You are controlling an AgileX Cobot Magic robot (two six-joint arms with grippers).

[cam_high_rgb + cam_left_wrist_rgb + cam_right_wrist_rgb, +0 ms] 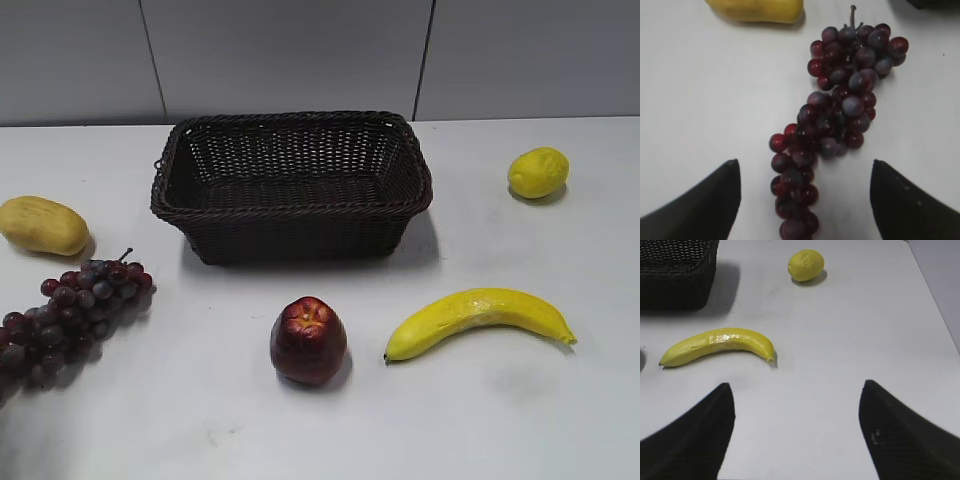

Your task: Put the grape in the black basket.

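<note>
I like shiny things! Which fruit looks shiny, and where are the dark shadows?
Exterior view: the banana has a bright shiny streak, and the black basket casts a soft shadow to its right. Left wrist view: the grape shows small dull glints. Right wrist view: the lemon looks matte.

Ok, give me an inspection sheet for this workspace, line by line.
Surface: white table, faint scuffs.
Job's things: grape lying on the table at the left; black basket empty, at the back centre.
Clutter: apple, banana, lemon, yellow fruit at the left.
Pincers: left pincer open and still well above the grape; right pincer open over bare table.
Cables: nothing seen.
Surroundings: grey panelled wall.
</note>
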